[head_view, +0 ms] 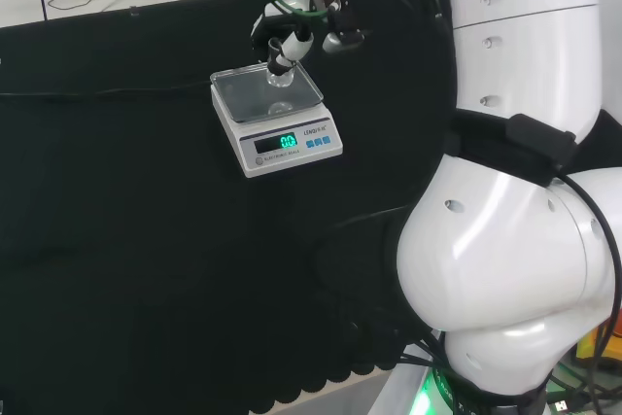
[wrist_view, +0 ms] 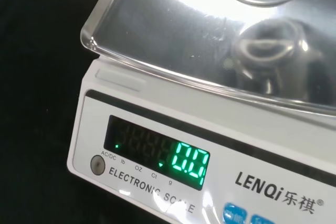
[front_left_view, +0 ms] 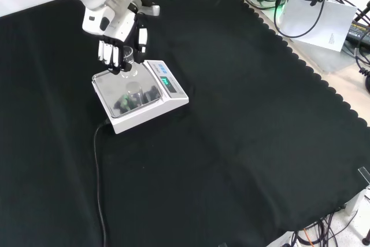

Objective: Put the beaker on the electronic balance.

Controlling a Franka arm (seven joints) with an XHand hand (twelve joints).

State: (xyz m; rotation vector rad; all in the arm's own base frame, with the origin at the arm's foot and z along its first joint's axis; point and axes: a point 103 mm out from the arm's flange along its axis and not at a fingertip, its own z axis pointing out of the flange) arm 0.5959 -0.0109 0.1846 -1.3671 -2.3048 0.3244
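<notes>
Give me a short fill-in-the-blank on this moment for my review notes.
1. The hand holds a clear ____ over the balance.
2. The cloth under the balance is ____.
3. The balance's lit digits glow ____.
4. In the front view, the balance's cable runs toward the view's ____ edge.

Missing words: beaker; black; green; bottom

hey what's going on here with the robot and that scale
The robot hand is holding a small clear beaker, fingers curled around it, just over the shiny pan of the electronic balance on the black cloth. In the head view the beaker is over the pan's middle. Whether its base touches the pan yet is hard to tell. The balance's green display is lit.
</notes>
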